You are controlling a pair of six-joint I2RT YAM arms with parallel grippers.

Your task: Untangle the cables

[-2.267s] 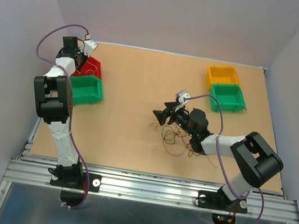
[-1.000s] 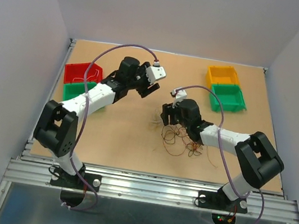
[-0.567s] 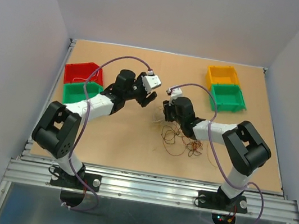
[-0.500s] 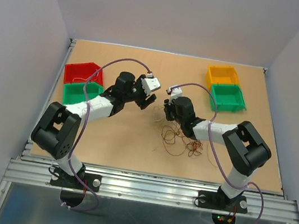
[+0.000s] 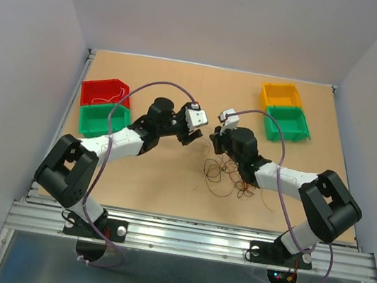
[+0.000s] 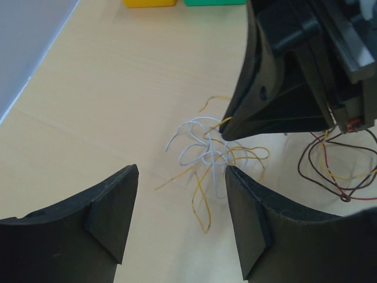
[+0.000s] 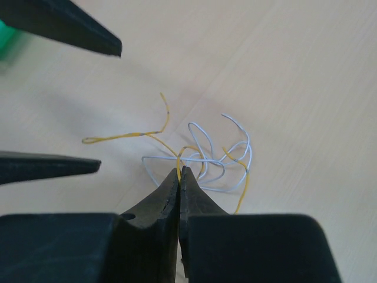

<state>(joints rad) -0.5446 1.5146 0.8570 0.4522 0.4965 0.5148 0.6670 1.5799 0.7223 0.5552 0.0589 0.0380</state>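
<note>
I'm pinching a hair-thin yellow wire [image 7: 187,147] from the tangled cables [image 7: 207,163] with the right gripper [image 7: 179,172]; the left gripper [image 6: 179,172] is gaping wide.

Left wrist cam here: my left jaws sit wide apart at the bottom of frame. Just past them on the surface [image 6: 106,88] there's a small tangle of cables [image 6: 203,150], whitish and yellow. The right jaws poke in from the upper right, tips pinched together on a yellow strand [image 6: 221,124] at the tangle's edge. Brown and red loops [image 6: 318,171] lie off to the right. A yellow bin [image 6: 150,2] and a green bin [image 6: 215,2] peek in up top.
</note>
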